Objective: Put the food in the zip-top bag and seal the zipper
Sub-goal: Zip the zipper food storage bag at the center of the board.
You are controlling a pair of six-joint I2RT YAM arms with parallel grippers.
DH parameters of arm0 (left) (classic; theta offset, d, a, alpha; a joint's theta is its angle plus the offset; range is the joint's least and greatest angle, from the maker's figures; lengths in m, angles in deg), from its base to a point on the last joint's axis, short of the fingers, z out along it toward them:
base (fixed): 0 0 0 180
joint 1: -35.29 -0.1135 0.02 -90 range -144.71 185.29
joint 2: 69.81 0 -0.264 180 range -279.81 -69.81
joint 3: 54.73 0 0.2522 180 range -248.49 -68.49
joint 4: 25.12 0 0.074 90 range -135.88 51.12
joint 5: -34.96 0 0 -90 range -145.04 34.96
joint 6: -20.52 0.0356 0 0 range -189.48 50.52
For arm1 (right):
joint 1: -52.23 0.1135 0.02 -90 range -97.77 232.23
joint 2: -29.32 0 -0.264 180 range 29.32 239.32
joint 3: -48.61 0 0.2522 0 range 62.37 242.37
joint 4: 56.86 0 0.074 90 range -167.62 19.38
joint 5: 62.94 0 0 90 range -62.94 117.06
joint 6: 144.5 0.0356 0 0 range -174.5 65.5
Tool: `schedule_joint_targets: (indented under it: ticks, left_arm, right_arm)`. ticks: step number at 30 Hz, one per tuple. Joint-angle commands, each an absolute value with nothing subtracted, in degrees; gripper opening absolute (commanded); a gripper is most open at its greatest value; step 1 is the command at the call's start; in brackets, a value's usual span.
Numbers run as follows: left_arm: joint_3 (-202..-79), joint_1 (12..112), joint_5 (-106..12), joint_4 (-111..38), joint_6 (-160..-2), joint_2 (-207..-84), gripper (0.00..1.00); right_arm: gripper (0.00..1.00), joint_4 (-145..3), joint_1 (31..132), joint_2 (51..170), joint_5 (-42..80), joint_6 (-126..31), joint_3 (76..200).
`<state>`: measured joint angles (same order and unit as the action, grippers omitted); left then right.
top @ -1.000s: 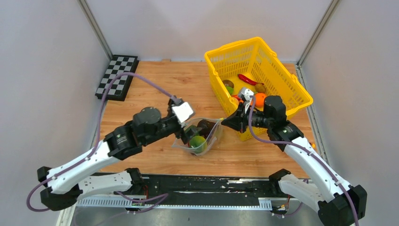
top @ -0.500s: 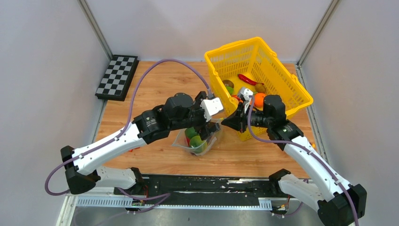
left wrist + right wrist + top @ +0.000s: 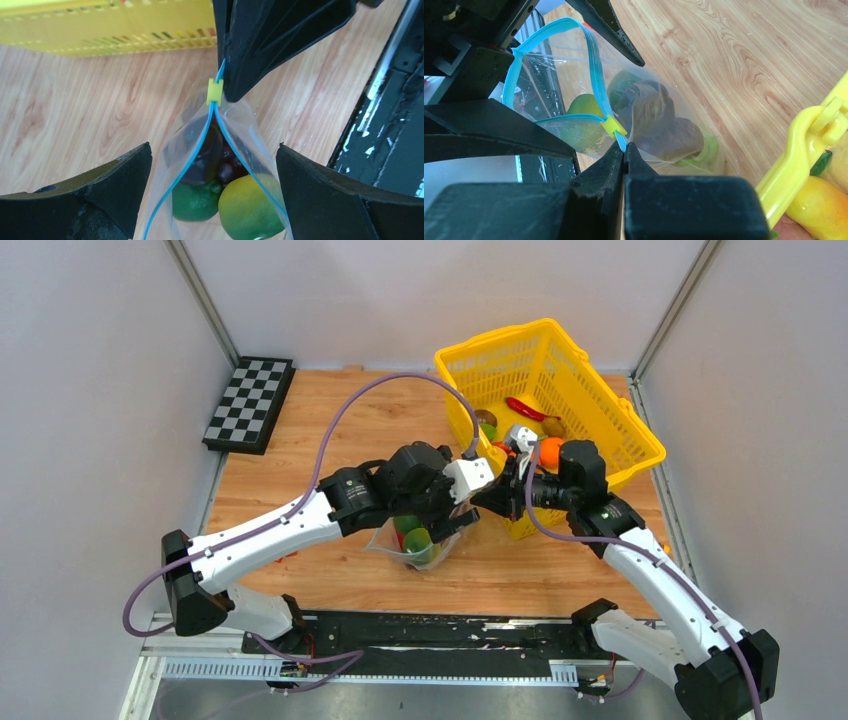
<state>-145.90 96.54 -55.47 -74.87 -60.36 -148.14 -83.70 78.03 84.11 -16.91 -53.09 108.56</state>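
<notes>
The clear zip-top bag lies on the wooden table with a green lime, a yellow-green lemon and a dark fruit inside. Its teal-blue zipper gapes in a V up to a small yellow slider. My right gripper is shut on the zipper's end just past the slider, and it shows from the other side as the right gripper. Over the mouth hangs my left gripper, open, one finger on each side of the bag and neither touching it.
A yellow mesh basket stands right behind the right gripper, holding a red chili, an orange and other food. A checkerboard lies at the back left. The black base rail runs along the near edge.
My left arm has swung right, from the bag's left side to over its mouth next to the right gripper. The right gripper and the bag have stayed put.
</notes>
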Motion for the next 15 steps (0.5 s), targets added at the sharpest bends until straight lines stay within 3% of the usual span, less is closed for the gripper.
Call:
schedule_joint_targets:
  ticks: [1, 8, 15]
  left_arm:
    - [-147.9, 98.1, -61.4, -78.8, -61.4, -148.2, 0.99]
    - [-146.7, 99.6, -62.4, -81.8, -63.7, -146.6, 0.87]
    - [-143.5, 100.0, -61.1, -83.1, -65.7, -144.5, 0.62]
  right_arm:
    - [0.0, -82.4, 77.7, 84.2, -15.4, -53.2, 111.3]
    - [0.0, -82.1, 77.7, 85.0, -14.8, -52.8, 111.6]
    - [0.0, -82.0, 77.7, 85.0, -14.4, -52.5, 111.8]
